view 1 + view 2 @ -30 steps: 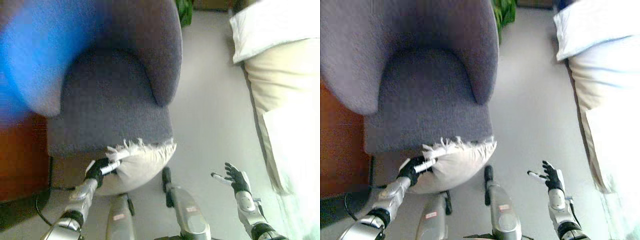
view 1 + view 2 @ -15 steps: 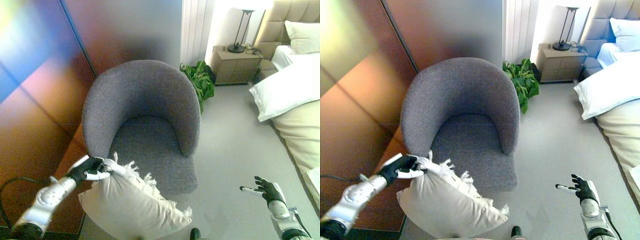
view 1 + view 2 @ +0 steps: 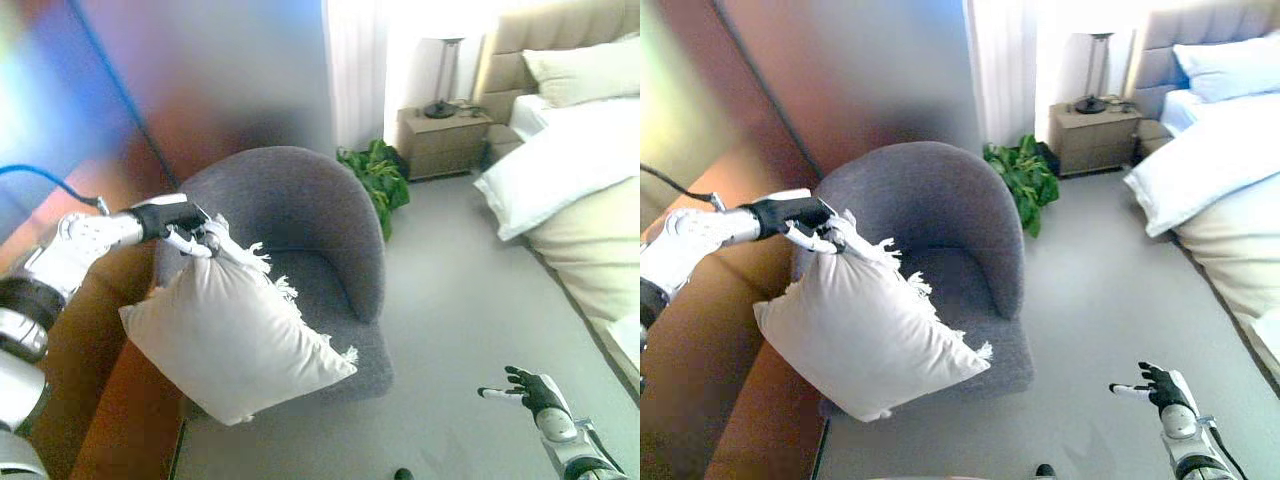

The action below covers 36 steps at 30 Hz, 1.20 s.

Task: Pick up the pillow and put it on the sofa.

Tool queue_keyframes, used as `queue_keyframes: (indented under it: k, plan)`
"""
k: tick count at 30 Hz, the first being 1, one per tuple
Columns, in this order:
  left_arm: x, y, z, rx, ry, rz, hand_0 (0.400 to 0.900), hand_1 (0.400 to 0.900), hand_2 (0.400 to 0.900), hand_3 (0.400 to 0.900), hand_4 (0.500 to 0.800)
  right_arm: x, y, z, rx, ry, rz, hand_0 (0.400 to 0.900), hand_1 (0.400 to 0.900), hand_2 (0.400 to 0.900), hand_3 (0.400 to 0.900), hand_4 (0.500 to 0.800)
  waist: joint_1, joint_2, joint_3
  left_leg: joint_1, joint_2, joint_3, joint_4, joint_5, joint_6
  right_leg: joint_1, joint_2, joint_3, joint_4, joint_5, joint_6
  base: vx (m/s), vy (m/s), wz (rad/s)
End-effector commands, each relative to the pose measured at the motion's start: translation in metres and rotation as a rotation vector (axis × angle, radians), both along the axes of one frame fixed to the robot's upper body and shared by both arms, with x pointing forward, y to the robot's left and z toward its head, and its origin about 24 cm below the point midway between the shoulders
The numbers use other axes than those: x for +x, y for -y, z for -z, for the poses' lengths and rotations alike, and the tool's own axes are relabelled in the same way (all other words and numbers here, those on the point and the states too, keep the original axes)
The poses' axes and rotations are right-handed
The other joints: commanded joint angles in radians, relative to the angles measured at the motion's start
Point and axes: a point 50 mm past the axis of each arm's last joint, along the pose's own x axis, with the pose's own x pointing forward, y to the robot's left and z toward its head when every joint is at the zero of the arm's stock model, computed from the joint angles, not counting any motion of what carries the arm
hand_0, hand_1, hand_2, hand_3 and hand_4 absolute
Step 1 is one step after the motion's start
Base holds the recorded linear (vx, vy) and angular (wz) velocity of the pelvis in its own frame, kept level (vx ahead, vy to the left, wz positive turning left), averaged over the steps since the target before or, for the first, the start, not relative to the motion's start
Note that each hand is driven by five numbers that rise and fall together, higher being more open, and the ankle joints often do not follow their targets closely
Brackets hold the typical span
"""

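A cream pillow (image 3: 232, 335) with a fringed edge hangs in the air by one corner, in front of the grey tub armchair (image 3: 310, 250). My left hand (image 3: 172, 219) is shut on that top corner, level with the chair's left arm. The pillow's lower part covers the front left of the seat in both eye views. My right hand (image 3: 532, 388) is low at the right over the floor, fingers spread and holding nothing. In the right eye view the left hand (image 3: 790, 216) and the pillow (image 3: 862, 335) show the same hold.
A brown wooden panel wall (image 3: 70, 330) stands close on the left. A green plant (image 3: 372, 178) and a bedside table (image 3: 442, 140) with a lamp are behind the chair. A bed (image 3: 580, 210) with white pillows fills the right side. Grey floor (image 3: 460, 300) lies between chair and bed.
My left hand has lifted the pillow higher, from beside the seat's front to the height of the chair's arm. The camera has shifted too. The right hand stays low and open.
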Motion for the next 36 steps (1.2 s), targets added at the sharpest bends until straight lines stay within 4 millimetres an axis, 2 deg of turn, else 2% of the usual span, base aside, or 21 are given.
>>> queue_keyframes:
  k: [1,5,7,10,15,21,25,29,36]
  plan:
    - [0.011,-0.004,-0.097,-0.150,0.322,-0.073,0.400,0.400,0.400,0.400,0.500,0.028,0.016,-0.029,-0.109,0.072,-0.076,0.900,0.900,0.900,0.900,0.800,-0.020,-0.010,-0.095,-0.021,-0.008,0.020,0.075,-0.083,0.007,-0.014,-0.035,-0.035,0.083,-0.098,0.082,0.09,0.007,-0.29]
    - [0.015,-0.015,-0.081,-0.206,0.301,-0.195,0.400,0.400,0.400,0.400,0.500,0.022,0.011,-0.022,-0.100,0.041,-0.103,0.900,0.900,0.900,0.900,0.800,-0.055,-0.012,-0.098,-0.011,-0.010,0.042,0.075,-0.090,0.010,-0.023,-0.029,-0.007,0.078,-0.091,0.085,0.09,0.005,-0.40]
    - [0.014,-0.025,-0.075,-0.287,0.313,-0.268,0.900,0.900,0.900,0.900,0.800,0.016,0.009,-0.017,-0.096,0.013,-0.116,0.900,0.900,0.900,0.900,0.800,-0.073,-0.016,-0.101,-0.003,-0.008,0.057,0.075,-0.092,0.012,-0.027,-0.026,0.003,0.077,-0.088,0.084,0.08,-0.008,-0.35]
    - [0.013,-0.029,-0.072,-0.429,0.323,-0.310,0.900,0.900,0.900,0.900,0.800,0.008,0.010,-0.012,-0.089,-0.014,-0.121,0.900,0.900,0.900,0.900,0.800,-0.089,-0.023,-0.102,0.005,-0.005,0.070,0.078,-0.096,0.015,-0.027,-0.020,0.013,0.081,-0.091,0.082,0.06,-0.023,-0.20]
    - [0.013,-0.032,-0.058,-0.632,0.335,-0.351,0.900,0.900,0.900,0.900,0.800,0.000,0.006,-0.006,-0.061,-0.016,-0.118,0.900,0.900,0.900,0.900,0.800,-0.088,-0.036,-0.105,0.013,0.002,0.070,0.079,-0.100,0.016,-0.022,-0.015,0.015,0.083,-0.100,0.077,0.03,-0.025,-0.06]
    - [0.007,-0.036,-0.036,-0.971,0.350,-0.408,0.900,0.900,0.900,0.900,0.800,-0.007,-0.004,0.004,-0.024,-0.017,-0.106,0.900,0.900,0.900,0.900,0.800,-0.051,-0.049,-0.105,0.002,0.009,0.043,0.081,-0.099,0.016,-0.015,-0.012,-0.003,0.089,-0.113,0.068,0.01,-0.017,0.13]
    - [-0.004,-0.042,-0.006,-1.201,0.348,-0.468,0.900,0.900,0.900,0.900,0.800,-0.013,-0.013,0.013,0.003,-0.013,-0.068,0.900,0.900,0.900,0.900,0.800,-0.013,-0.063,-0.100,-0.006,0.014,0.013,0.079,-0.098,0.016,-0.004,-0.009,-0.022,0.090,-0.124,0.062,0.00,-0.013,0.20]
    - [-0.024,-0.054,0.034,-1.326,0.336,-0.542,0.900,0.900,0.900,0.900,0.800,-0.019,-0.018,0.019,0.021,-0.015,-0.036,0.900,0.900,0.900,0.900,0.800,0.023,-0.080,-0.096,-0.012,0.016,-0.016,0.071,-0.094,0.015,0.007,-0.011,-0.044,0.082,-0.123,0.060,-0.01,-0.025,0.18]
    - [-0.062,-0.072,0.082,-1.405,0.377,-0.655,0.900,0.900,0.900,0.900,0.800,-0.035,-0.024,0.028,0.039,-0.026,0.018,0.900,0.900,0.900,0.900,0.800,0.071,-0.102,-0.092,-0.018,0.018,-0.045,0.053,-0.085,0.015,0.022,-0.017,-0.076,0.068,-0.120,0.061,0.00,-0.006,0.13]
